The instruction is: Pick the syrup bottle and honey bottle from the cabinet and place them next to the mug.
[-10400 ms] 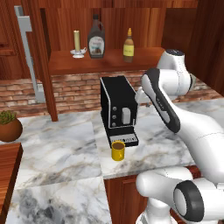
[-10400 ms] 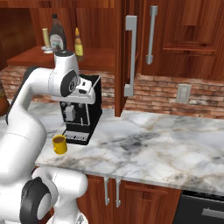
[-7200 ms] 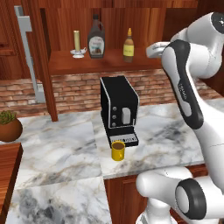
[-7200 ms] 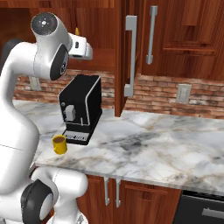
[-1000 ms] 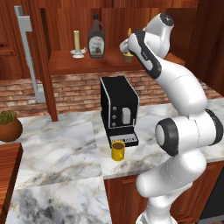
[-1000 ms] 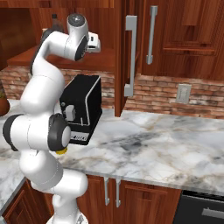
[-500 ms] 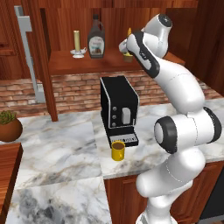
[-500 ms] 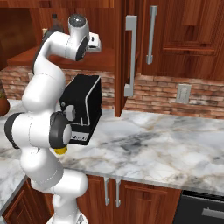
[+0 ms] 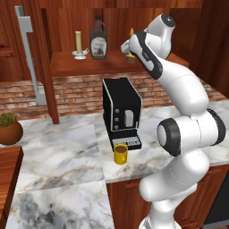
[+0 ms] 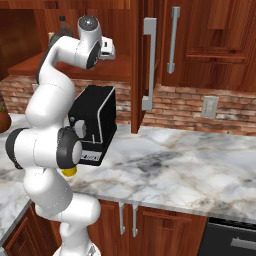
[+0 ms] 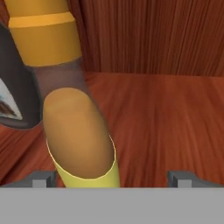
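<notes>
On the cabinet (image 9: 89,67) shelf stands the large dark syrup bottle (image 9: 98,40). To its right is the small honey bottle (image 9: 130,58), mostly hidden behind my hand. My gripper (image 9: 128,48) is up at the shelf, right against the honey bottle. In the hand view the amber honey bottle (image 11: 78,131) looms close between my open fingertips (image 11: 41,178), nearer the left one, untouched. The syrup bottle (image 11: 15,96) shows dark at the left edge there. The yellow mug (image 9: 120,153) stands on the counter in front of the coffee machine.
A black coffee machine (image 9: 120,109) sits on the marble counter (image 9: 67,147) under the shelf. A cream candle (image 9: 79,42) stands left of the syrup bottle. A potted plant (image 9: 9,129) is at the far left. Wooden cabinet doors (image 10: 190,45) with long handles lie to the right.
Hardly anything: my hand stays at the honey bottle with its jaws wide, and the bottles and mug have not moved.
</notes>
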